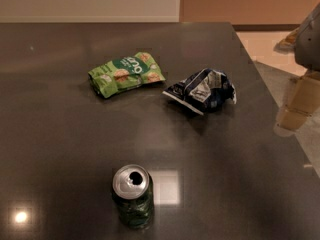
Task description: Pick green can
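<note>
The green can (132, 196) stands upright on the dark table (60, 134) near the front edge, left of centre. It is dark green and patterned, with a silver top and a dark drinking hole. My gripper (295, 106) shows as a beige shape at the far right edge, hanging over the table's right side below a grey part of the arm (310, 39). It is far to the right of the can and further back, and touches nothing.
A light-green crinkled snack bag (126, 74) lies flat at the middle back. A dark blue and white crumpled bag (202, 90) lies to its right. The table's right edge runs diagonally, with light floor (265, 44) beyond it.
</note>
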Robot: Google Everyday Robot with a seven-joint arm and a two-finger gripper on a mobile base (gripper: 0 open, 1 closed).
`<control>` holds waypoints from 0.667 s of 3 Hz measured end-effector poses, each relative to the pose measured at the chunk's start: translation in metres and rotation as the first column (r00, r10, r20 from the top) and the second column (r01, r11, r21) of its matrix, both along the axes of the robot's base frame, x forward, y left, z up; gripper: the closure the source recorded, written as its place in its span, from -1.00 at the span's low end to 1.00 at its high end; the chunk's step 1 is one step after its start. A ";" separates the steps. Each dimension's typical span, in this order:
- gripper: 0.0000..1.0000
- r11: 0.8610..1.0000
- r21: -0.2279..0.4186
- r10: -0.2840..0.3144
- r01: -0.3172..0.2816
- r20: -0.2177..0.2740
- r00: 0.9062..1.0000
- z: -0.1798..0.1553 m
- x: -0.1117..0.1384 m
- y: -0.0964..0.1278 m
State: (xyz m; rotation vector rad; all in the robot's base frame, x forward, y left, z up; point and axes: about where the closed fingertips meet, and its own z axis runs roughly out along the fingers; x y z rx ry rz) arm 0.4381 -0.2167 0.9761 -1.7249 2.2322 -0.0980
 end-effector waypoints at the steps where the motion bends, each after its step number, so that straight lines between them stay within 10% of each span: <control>1: -1.00 1.000 0.000 0.000 0.000 0.000 1.000 0.000 0.000 0.000; 2: -1.00 0.998 0.027 0.060 -0.059 -0.004 0.998 0.002 0.002 0.011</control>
